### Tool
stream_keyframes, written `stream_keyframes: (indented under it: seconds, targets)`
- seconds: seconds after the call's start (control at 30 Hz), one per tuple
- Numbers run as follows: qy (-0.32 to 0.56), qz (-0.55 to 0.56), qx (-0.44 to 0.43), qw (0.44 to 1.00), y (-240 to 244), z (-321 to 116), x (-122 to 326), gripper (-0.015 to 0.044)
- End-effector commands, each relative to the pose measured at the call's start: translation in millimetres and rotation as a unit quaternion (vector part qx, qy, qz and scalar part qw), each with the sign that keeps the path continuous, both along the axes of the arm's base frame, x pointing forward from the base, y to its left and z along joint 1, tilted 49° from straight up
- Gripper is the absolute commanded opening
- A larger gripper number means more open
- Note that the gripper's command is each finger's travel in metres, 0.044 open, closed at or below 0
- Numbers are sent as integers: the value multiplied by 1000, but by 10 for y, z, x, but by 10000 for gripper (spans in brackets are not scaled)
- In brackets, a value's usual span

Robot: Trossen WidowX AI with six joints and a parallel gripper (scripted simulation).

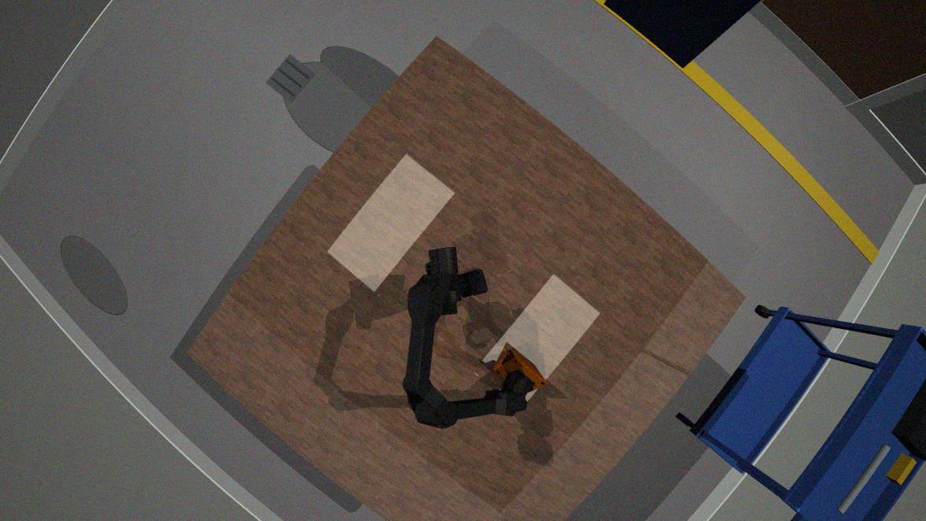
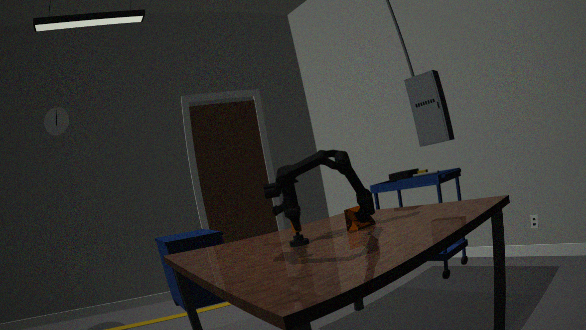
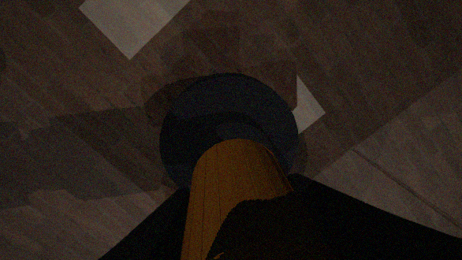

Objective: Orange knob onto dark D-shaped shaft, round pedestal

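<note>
Table [image 1: 538,193] [image 2: 393,246] [image 3: 47,169]: bears the pedestal.
Pedestal [image 2: 298,242] [image 3: 232,94]: upright, beneath the knob; hold the knob square above it.
Gripper [image 2: 296,229] [image 3: 239,190]: closed on the knob; keep a firm grip, turn slowly under light pressure.
Orange knob [image 2: 293,228] [image 3: 225,169]: between the fingers, above the pedestal; press down only once the flats seem matched.

The rectangular wooden table top [image 1: 518,193] [image 2: 381,246] is brown, with streaky grain. At ten o'clock from its centre in the top view, one rectangular patch [image 1: 391,222] is plain cream. The ribbed knob [image 2: 293,228] [image 3: 225,165] is orange; the round pedestal [image 2: 299,242] [image 3: 236,94] is dark blue-black.
</note>
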State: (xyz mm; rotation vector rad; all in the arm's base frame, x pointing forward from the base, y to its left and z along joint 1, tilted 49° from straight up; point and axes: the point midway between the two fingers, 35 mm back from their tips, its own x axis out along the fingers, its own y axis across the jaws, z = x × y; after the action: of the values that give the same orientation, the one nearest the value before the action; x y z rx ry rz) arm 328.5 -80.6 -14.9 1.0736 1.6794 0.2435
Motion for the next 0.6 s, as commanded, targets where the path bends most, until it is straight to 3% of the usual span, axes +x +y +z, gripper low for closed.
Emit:
stream_keyframes:
  seconds: [0.0,0.2,0.57]
  targets:
    - [0,-3,-3,1000,-29,24,26,0]
    - [71,-67,-4,995,-32,21,34,0]
    - [75,-70,-4,995,-9,3,18,0]
